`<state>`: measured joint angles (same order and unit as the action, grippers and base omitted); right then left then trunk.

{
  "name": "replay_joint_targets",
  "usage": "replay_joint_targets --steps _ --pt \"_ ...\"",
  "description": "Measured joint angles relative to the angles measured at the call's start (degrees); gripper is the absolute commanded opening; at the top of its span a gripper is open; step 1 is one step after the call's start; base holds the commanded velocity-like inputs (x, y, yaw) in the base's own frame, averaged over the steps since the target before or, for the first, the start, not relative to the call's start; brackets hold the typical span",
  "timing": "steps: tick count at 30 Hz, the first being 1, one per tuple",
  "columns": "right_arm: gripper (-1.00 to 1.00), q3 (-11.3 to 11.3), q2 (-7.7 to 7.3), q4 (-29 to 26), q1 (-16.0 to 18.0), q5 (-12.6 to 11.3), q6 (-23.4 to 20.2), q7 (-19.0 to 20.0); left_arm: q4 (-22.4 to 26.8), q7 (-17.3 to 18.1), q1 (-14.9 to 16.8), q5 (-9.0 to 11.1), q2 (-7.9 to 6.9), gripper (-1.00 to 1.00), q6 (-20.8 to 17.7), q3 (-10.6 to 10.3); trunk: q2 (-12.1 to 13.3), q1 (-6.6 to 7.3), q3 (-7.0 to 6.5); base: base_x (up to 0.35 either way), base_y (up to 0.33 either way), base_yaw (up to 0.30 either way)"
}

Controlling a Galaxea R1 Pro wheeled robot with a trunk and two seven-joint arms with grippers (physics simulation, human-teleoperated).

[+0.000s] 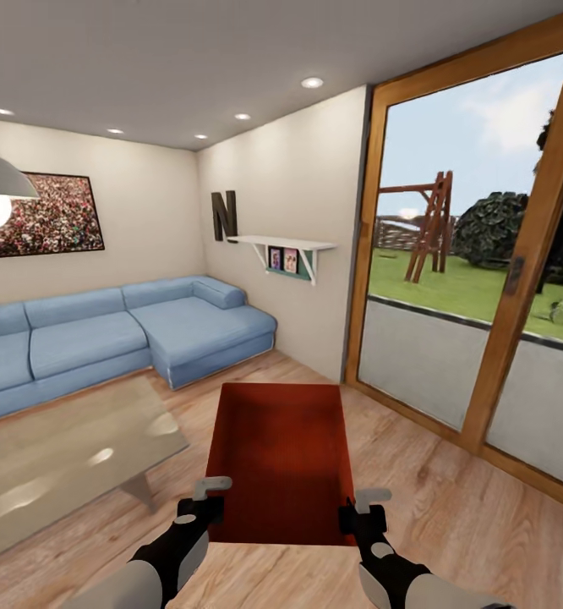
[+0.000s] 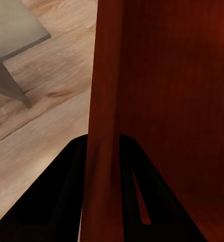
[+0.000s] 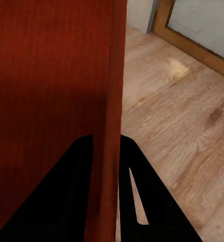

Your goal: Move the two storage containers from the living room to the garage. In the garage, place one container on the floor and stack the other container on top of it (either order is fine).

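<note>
At the far left a blue sofa [image 1: 121, 334] lines the wall, with a glass coffee table [image 1: 62, 457] nearer in front of it. Right of the table, the left gripper [image 1: 204, 501] is clamped on the left wall of the storage container [image 1: 281, 457], one finger inside and one outside. The bin is carried level above the wood plank floor [image 1: 450, 507] in the living room, apparently so both arms share its weight evenly. On its right wall the right gripper [image 1: 359, 507] pinches the rim the same way. Further right stand the wood-framed glass doors [image 1: 476, 254]. The garage is not reached yet.
</note>
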<state>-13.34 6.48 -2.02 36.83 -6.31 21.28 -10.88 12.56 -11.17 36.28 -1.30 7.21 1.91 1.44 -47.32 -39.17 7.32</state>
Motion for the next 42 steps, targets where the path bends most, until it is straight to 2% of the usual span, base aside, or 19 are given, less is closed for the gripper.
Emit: replay_joint_targets --steps 42 --pt "-1.0 0.19 -0.16 -0.49 -0.02 0.44 -0.45 0.13 0.07 -0.07 0.0 -0.08 0.1 -1.0 0.0 0.25 0.01 0.01 -1.98 0.0 0.0 0.277"
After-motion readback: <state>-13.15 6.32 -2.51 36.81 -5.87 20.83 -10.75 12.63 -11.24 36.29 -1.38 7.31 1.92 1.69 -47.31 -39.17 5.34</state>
